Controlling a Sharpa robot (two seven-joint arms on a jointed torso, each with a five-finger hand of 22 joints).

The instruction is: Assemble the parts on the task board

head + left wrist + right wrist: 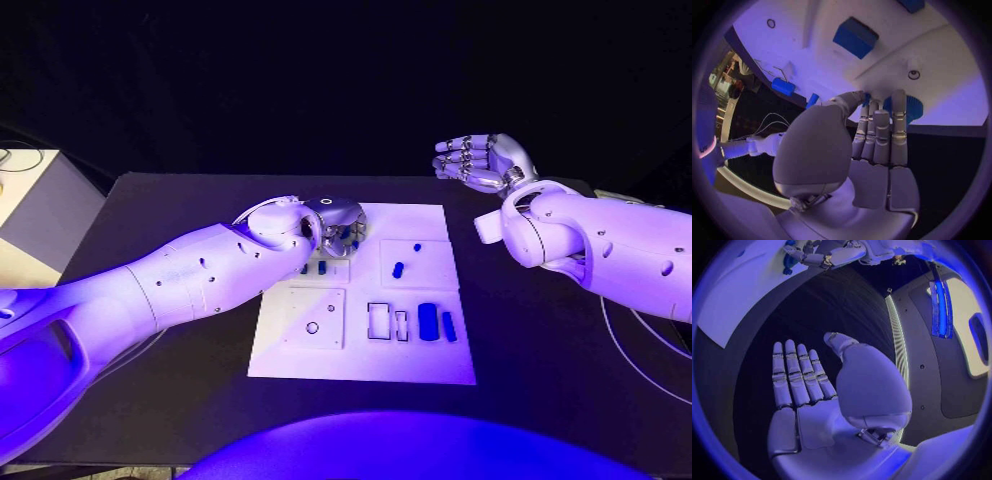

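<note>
Closest to the head camera is the near edge of the white task board, flat in the middle of the black table. Counting the blue parts on it: a fat oblong part and a slimmer bar side by side in the near row, one small piece mid-board, a tiny dot beyond it, and at least one more tucked beside the left wrist. So five or so, the rest hidden.

The left arm reaches across the board's left side, and the left hand is down at the far left corner, covering what lies beneath it. From the wrist, its fingers close with the thumb around a small blue piece, touching it.

The right hand hovers off the board, past its far right corner, fingers loosely spread, palm bare, holding nothing.
</note>
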